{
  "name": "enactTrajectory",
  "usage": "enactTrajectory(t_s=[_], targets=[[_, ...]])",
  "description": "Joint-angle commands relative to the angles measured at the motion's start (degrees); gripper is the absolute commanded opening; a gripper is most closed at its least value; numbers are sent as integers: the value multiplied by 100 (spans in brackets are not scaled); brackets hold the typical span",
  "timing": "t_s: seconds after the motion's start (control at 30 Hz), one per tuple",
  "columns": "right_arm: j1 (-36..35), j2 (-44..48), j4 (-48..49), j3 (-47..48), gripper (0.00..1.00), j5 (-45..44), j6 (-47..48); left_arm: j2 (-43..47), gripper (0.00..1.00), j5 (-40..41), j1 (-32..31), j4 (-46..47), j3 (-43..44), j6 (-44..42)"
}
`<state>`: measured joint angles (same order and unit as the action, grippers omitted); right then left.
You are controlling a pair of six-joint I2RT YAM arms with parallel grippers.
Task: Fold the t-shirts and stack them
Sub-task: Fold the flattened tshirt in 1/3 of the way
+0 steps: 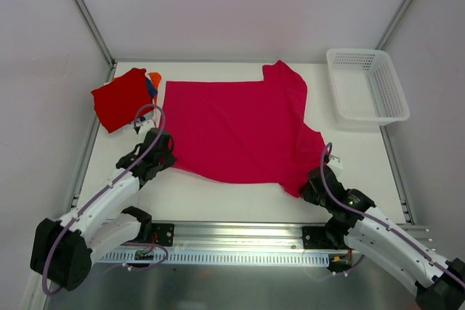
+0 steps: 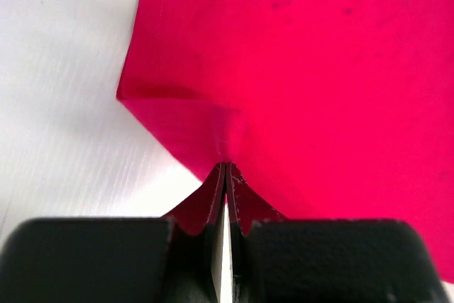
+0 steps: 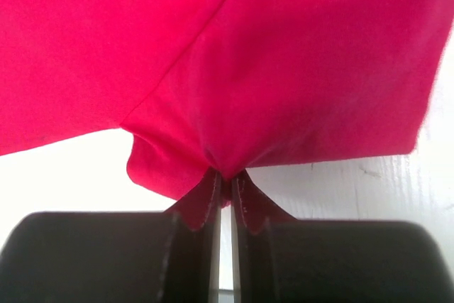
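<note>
A magenta-pink t-shirt (image 1: 236, 128) lies spread over the middle of the white table. My left gripper (image 1: 168, 156) is shut on its near left edge, and the cloth (image 2: 298, 76) bunches at the closed tips (image 2: 225, 168). My right gripper (image 1: 311, 188) is shut on its near right corner, where the fabric (image 3: 284, 69) puckers into the tips (image 3: 225, 177). A folded red t-shirt (image 1: 120, 98) lies at the far left on a stack. Orange cloth (image 1: 155, 78) and blue cloth (image 1: 150, 88) peek out beside it.
A white plastic mesh basket (image 1: 367, 85) stands at the far right of the table. Metal frame rails run along both sides and the near edge (image 1: 232, 234). Bare table (image 1: 232, 194) shows between the shirt and the rail.
</note>
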<state>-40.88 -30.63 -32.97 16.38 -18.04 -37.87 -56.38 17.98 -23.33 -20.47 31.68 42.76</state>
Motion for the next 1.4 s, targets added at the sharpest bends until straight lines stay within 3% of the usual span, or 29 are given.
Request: enactTrajectory(t_s=[0.0,0.17,0.47,0.8,1.13,1.37], targets=[[-25,206,-490,453,1,-191,104,618,0,13,-57,-554,198,-163],[-25,146,-614,857,0,-217,244,1050,0,74,-57,-827,453,-224],[-25,-759,-289,1675,1,-287,710,805,0,442,-57,-889,778,-268],[229,-3507,124,3465,1,-718,1843,-303,0,1093,-66,-775,1788,-444],[1099,-5450,608,4741,0,-139,2608,-1506,0,1375,65,-327,2386,-646],[1574,-6822,696,5804,0,117,2855,-2438,0,1305,548,16,2746,-726]])
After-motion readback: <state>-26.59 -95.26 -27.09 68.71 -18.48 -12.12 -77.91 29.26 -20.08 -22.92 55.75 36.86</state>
